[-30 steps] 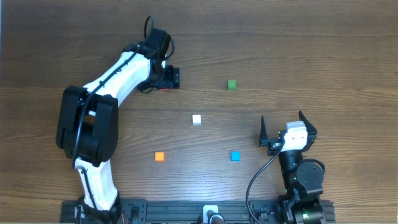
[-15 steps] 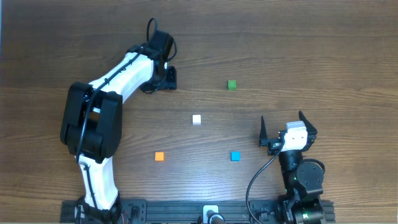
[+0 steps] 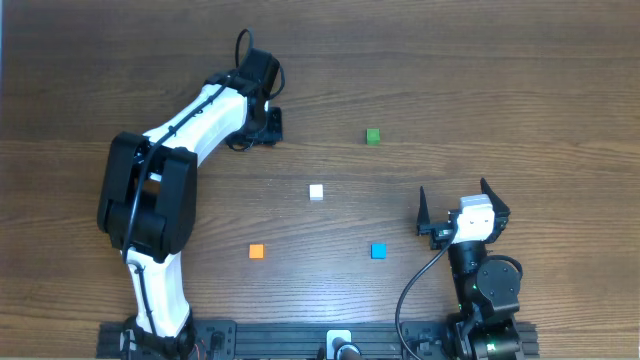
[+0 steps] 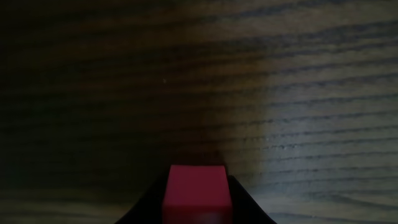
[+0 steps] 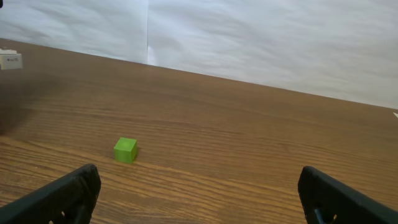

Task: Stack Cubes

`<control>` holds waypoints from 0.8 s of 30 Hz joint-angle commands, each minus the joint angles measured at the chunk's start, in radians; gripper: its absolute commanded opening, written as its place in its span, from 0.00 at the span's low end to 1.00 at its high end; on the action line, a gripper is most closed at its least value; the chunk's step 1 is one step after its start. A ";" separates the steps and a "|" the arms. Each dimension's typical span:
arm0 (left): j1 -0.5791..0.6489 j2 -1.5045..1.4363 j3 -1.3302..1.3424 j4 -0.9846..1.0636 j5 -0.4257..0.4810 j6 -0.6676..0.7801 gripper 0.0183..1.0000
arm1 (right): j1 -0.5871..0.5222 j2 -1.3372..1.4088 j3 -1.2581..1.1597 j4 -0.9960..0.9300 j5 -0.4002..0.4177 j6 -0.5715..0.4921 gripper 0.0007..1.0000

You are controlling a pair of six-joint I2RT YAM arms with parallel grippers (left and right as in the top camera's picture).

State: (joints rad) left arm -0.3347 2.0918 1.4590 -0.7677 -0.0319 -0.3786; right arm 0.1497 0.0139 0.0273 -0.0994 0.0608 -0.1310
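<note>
Red cube [image 4: 195, 185] in left gripper [image 3: 273, 124]

I saw a red cube [image 4: 196, 190], a green cube [image 3: 373, 136], a white cube [image 3: 316, 192], an orange cube [image 3: 257, 251] and a blue cube [image 3: 378, 251]. The table [image 3: 520, 90] was brown with darker streaked wood grain. The left arm [image 3: 205, 108] was white with black joints, and the backdrop [image 5: 280, 43] looked plain white
</note>
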 commanded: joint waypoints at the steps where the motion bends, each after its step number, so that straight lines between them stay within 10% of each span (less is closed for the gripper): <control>1: -0.054 -0.178 0.017 -0.066 -0.019 -0.103 0.02 | 0.004 -0.008 -0.009 0.003 -0.008 0.002 0.99; 13: -0.441 -0.341 -0.016 -0.268 -0.164 -0.460 0.02 | 0.004 -0.008 -0.009 0.003 -0.008 0.002 0.99; 24: -0.470 -0.332 -0.166 -0.174 -0.152 -0.547 0.02 | 0.004 -0.008 -0.009 0.003 -0.008 0.002 0.99</control>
State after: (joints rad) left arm -0.8097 1.7451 1.3178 -0.9573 -0.1673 -0.8864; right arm 0.1497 0.0139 0.0273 -0.0994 0.0608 -0.1314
